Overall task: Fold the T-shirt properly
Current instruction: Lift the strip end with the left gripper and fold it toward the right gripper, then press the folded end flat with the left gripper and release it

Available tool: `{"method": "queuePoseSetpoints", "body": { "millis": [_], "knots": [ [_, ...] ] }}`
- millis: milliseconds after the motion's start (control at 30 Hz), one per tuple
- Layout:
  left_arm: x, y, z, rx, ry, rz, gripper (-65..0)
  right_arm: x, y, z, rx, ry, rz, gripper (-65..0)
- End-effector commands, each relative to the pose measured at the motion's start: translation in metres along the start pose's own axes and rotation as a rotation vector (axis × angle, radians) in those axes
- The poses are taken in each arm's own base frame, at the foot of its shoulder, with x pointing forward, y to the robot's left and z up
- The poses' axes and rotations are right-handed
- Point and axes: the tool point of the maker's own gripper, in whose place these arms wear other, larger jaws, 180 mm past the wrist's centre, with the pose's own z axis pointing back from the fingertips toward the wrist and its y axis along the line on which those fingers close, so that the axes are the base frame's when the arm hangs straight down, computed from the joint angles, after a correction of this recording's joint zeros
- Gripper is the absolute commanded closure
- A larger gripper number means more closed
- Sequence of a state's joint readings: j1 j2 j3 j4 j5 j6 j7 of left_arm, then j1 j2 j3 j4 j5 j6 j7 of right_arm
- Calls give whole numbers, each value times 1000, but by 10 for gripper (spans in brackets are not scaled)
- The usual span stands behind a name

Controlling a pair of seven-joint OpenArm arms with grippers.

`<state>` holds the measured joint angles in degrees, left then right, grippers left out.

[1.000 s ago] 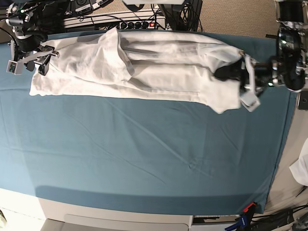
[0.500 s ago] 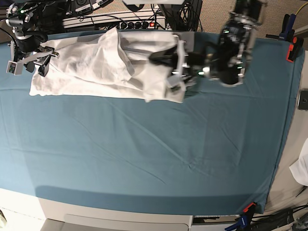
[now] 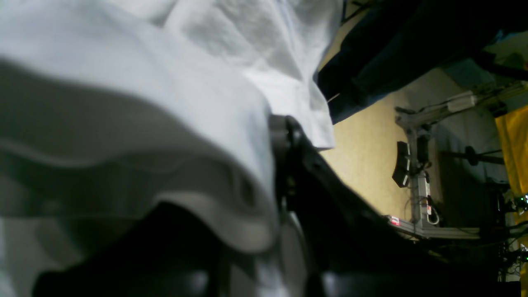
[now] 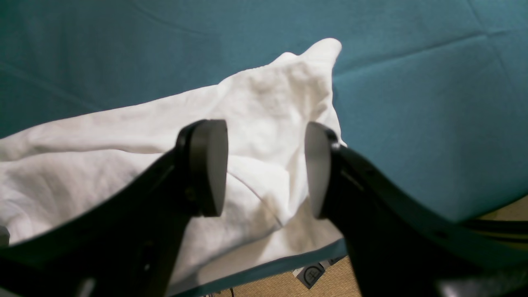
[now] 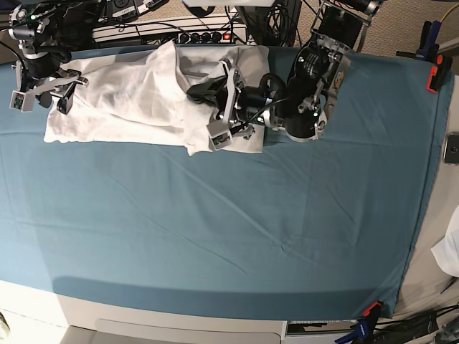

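Lying bunched along the far edge of the teal-blue cloth sheet, the T-shirt is a long rumpled white band, its right-hand part doubled back over the middle; the left gripper reaches in from the base view's right and sits on that doubled part, with white fabric draped over and around it. Seen from the left wrist view, the T-shirt fills most of the frame and hangs in folds over one dark finger; the jaws stand nearly together and pinch a layer of the fabric (the other finger is buried under the cloth). Beyond the cloth in that view lie a tan floor and a metal stand, both blurred.

At the other end, the right gripper hovers over the shirt's left end near the sheet's far left corner; in the right wrist view its two round-padded fingers stand well apart with nothing between them, the right gripper above a creased corner of the T-shirt, which lies on the teal sheet close to that sheet's edge. Behind the table, a power strip and cables run along the top of the base view.
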<state>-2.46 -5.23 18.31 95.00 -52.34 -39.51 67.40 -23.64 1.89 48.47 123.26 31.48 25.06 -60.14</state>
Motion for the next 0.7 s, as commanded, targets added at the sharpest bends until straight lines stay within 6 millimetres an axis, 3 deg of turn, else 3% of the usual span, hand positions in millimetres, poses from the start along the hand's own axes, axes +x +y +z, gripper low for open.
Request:
{"method": "queuePoseSetpoints", "body": {
  "millis": [0, 67, 100, 200, 267, 533, 667],
  "knots": [
    [18, -4, 1, -19, -57, -26, 0, 12, -1, 3, 0, -46, 12, -301],
    [17, -4, 1, -20, -51, -26, 0, 12, -1, 3, 0, -46, 12, -301],
    [16, -4, 1, -20, -47, -26, -41, 12, -1, 3, 0, -46, 12, -300],
    [16, -4, 1, -20, -44, -26, -258, 12, -1, 3, 0, -47, 12, -301],
    [18, -4, 1, -20, -54, -26, -331, 12, -1, 3, 0, -47, 12, -301],
    [37, -2, 15, 18, -61, -105, -328, 12, -1, 3, 0, -46, 12, -300],
    [51, 10, 44, 109, -108, -136, -195, 12, -1, 3, -1, -45, 13, -301]
  ]
}}
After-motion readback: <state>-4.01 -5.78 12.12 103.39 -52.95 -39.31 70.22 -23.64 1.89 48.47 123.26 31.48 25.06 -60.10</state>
